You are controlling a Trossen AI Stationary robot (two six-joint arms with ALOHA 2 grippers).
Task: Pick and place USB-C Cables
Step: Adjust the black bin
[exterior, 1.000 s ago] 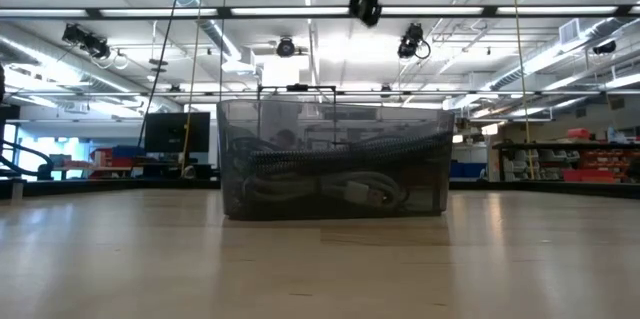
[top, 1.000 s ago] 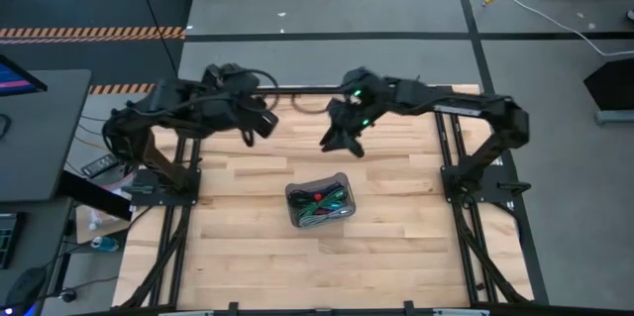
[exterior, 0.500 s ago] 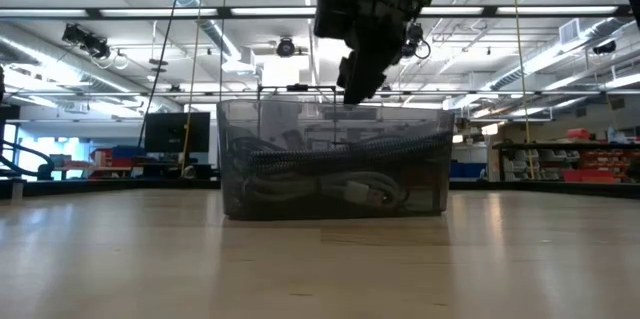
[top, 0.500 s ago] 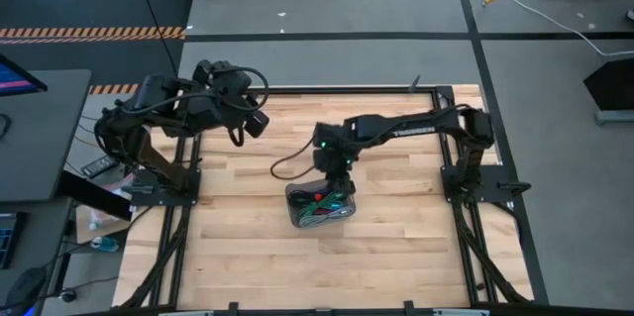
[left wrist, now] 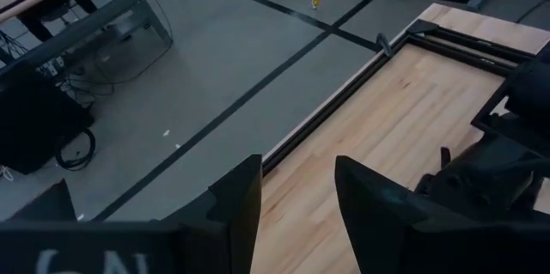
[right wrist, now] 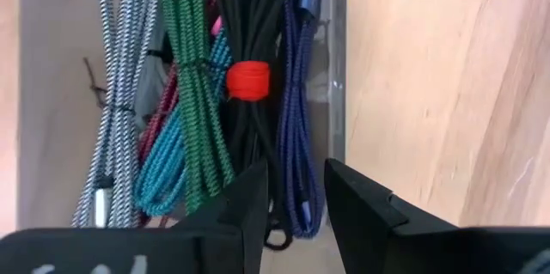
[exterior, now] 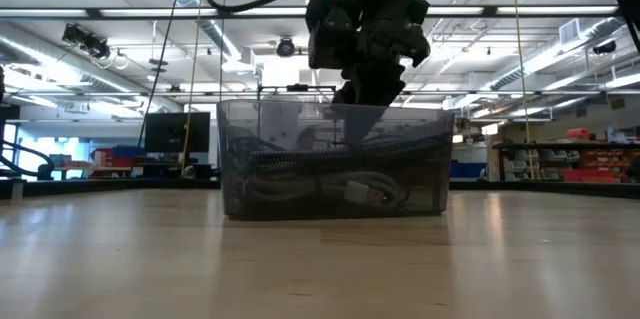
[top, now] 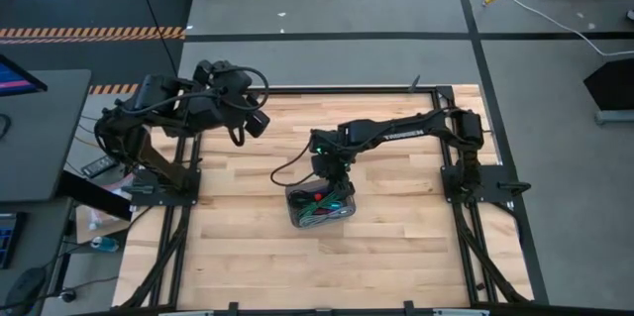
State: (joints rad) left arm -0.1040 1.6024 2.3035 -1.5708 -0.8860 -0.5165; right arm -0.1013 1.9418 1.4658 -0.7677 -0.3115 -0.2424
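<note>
Several bundled USB-C cables lie side by side in a grey tray (top: 344, 217). The right wrist view shows a grey-white braided one (right wrist: 119, 94), a green one (right wrist: 194, 76), a teal one (right wrist: 163, 171), a magenta one (right wrist: 163, 124), a black one (right wrist: 249, 33) with a red tie (right wrist: 248, 80), and a purple one (right wrist: 301, 111). My right gripper (right wrist: 296, 210) is open, pointing down over the black and purple bundles at the tray's far end (top: 327, 179); in the low view it (exterior: 365, 99) reaches the tray rim. My left gripper (left wrist: 296, 210) is open, raised at the table's far left (top: 253, 123).
The tray (exterior: 335, 204) stands on the wooden table (top: 396, 247) near its middle, with bare wood all around it. A black cable (top: 282, 167) loops from the right arm beside the tray. Dark frame rails run along the table's edges (top: 466, 237).
My right gripper has come from high above the table's far middle down and toward the near edge, over the tray, and has sunk to the tray rim. My left arm has drawn back a little toward the table's left. The cables have not moved.
</note>
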